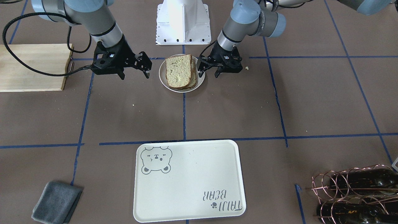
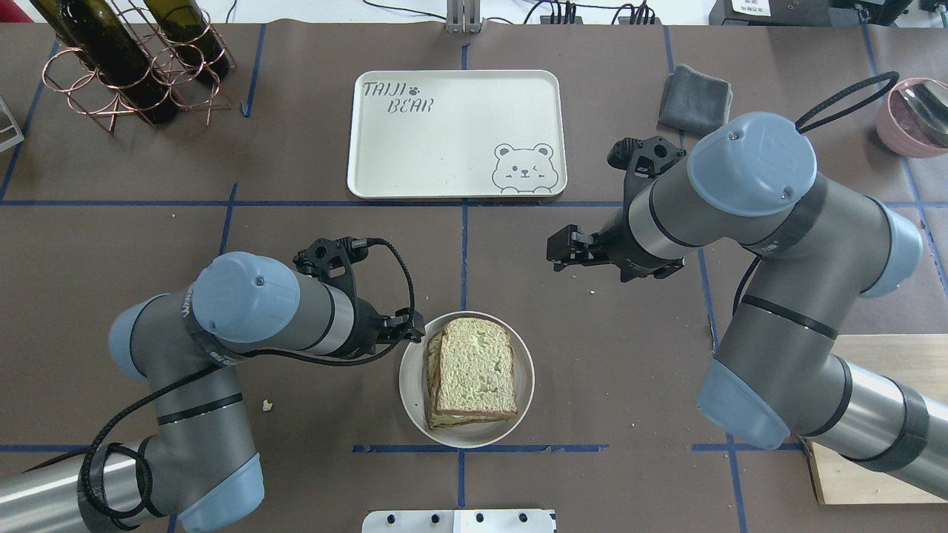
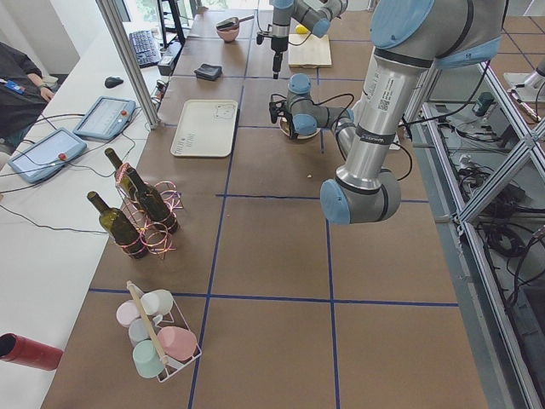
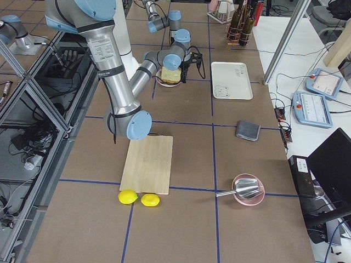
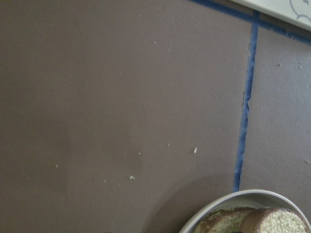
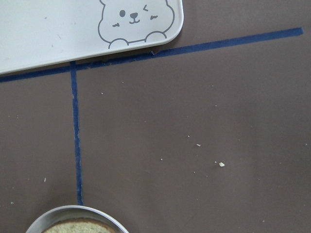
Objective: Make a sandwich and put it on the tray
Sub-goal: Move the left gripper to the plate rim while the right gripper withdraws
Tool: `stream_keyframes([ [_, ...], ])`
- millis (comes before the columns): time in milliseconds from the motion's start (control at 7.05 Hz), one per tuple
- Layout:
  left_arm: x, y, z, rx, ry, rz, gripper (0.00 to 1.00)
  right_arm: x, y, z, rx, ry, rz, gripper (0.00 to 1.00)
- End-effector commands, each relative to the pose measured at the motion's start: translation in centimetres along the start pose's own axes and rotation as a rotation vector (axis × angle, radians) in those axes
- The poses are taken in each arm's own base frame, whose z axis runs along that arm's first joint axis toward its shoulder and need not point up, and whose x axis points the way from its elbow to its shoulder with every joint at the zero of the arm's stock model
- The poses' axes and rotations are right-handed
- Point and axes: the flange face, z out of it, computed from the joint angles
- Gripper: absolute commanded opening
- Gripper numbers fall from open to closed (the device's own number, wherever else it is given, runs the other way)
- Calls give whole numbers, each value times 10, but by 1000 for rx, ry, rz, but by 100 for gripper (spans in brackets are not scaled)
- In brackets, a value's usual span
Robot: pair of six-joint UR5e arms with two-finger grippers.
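The sandwich (image 2: 474, 370) is two bread slices stacked on a small round white plate (image 2: 518, 403); no egg shows. It also shows in the front view (image 1: 179, 72). The cream bear tray (image 2: 444, 133) lies bare nearer the camera than it in the front view (image 1: 186, 183). My left gripper (image 1: 209, 72) is open and empty, low at the plate's rim beside the bread; overhead it (image 2: 407, 331) touches the rim's left side. My right gripper (image 1: 134, 74) is open and empty, apart from the plate on the other side (image 2: 563, 248). The left wrist view shows the plate rim (image 5: 214, 206).
A pale wooden board (image 1: 31, 67) lies by the right arm. A grey cloth (image 1: 56, 202) and a copper rack of wine bottles (image 1: 357, 193) flank the tray. A pink bowl (image 2: 915, 115) and two lemons (image 4: 138, 198) sit further off.
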Motion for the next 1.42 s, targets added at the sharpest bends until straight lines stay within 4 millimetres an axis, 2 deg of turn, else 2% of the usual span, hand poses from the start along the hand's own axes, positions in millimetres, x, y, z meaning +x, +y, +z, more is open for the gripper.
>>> stream_keyframes([
  [0, 0, 18, 16, 5, -20, 3, 55, 6, -6, -6, -13, -1, 2, 100],
  [284, 0, 33, 26, -16, -29, -4, 48, 7, -6, -6, -13, 2, 3, 100],
  [993, -6, 39, 37, -27, -51, -4, 38, 7, -5, -7, -13, -1, 2, 100],
  [1277, -8, 47, 45, -39, -63, 1, 34, 7, -5, -8, -11, -2, 2, 100],
])
